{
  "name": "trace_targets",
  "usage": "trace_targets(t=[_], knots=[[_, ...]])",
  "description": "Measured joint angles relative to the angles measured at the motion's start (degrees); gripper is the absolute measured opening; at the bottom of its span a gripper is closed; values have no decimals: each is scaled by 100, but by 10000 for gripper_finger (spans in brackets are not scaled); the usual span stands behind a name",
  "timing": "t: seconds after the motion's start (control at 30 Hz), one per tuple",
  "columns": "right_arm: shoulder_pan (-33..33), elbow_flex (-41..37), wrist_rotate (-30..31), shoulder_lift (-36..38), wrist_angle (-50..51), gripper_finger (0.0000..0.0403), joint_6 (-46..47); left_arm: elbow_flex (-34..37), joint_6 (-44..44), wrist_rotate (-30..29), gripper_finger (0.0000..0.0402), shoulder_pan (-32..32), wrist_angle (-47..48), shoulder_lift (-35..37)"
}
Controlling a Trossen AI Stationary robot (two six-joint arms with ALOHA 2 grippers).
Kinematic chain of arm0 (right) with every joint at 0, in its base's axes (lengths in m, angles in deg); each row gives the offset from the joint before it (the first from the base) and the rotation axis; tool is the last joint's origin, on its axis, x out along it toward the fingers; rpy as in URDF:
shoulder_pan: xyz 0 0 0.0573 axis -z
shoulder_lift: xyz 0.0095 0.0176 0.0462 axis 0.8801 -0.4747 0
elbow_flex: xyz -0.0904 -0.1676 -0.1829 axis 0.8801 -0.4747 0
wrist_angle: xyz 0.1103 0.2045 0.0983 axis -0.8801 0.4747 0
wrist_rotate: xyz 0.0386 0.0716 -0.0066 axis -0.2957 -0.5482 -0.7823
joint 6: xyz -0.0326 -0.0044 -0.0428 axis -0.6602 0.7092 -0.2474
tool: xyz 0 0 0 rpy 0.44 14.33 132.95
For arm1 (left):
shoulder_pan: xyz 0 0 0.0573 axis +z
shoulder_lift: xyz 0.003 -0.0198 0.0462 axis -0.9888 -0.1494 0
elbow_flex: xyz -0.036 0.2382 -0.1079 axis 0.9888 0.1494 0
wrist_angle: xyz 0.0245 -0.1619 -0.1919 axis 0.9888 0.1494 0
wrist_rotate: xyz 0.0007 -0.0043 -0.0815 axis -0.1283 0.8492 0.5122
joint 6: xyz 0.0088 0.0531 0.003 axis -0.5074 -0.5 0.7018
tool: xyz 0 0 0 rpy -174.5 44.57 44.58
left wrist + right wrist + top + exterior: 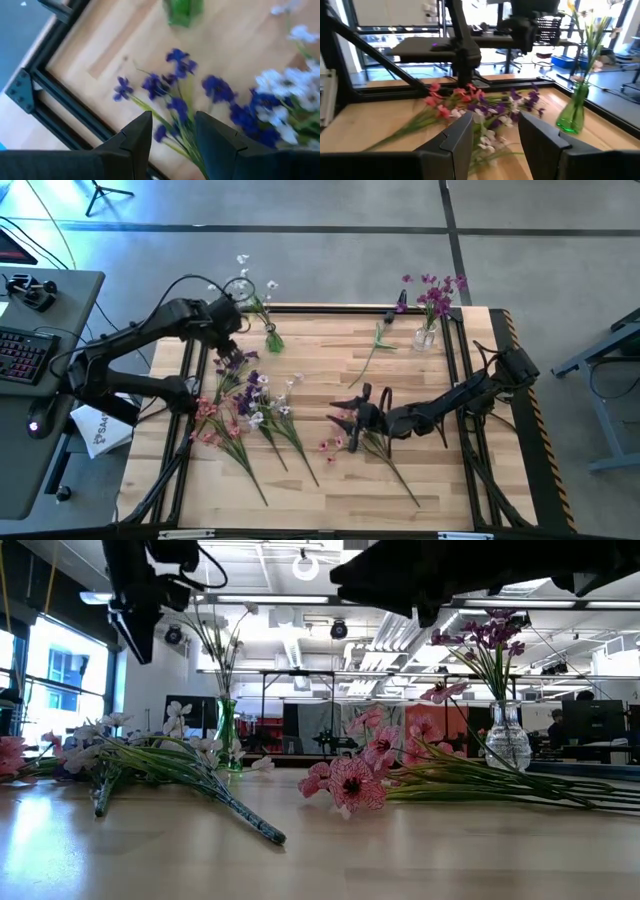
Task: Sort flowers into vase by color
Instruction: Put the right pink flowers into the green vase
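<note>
Since our left gripper (172, 137) hangs spread above the purple flowers (175, 95), we should straddle one stem between fingers.

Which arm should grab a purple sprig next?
Left, probably. The left gripper hangs open right over the purple sprigs. The right gripper is open too, but over the pink flowers farther right.

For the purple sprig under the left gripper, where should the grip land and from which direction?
Grip the thin green stem just below the purple blossoms, coming straight down from above. The sprig lies flat on the table amid other flowers, so only a top approach is free. The left gripper hangs open over that stem.
</note>
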Motion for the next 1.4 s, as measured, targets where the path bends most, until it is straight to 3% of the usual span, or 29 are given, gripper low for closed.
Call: trace_targets(t=[0.13,0.37,0.53,0.7,1.03,1.23,1.4], knots=[[-147,-2,259,112,389,151,-10,2,477,2,140,-784,301,223],[-815,-2,1445,926,2000,151,424,13,1635,-138,140,-2842,66,632],[-1365,-2,1657,1582,3470,151,1385,459,1992,-701,140,-4236,-1234,786],[-1842,-2,1420,2024,4967,151,2798,1246,1820,-957,140,-5133,-3116,712],[-2140,-2,565,1914,6790,151,5530,3023,944,-987,140,-5652,-7473,15],[-2139,-2,125,1422,6738,151,5783,3575,936,-1323,140,-5512,-9235,-693],[-2124,-2,129,918,6691,151,5738,3613,937,-1326,140,-5314,-9844,-1286]])
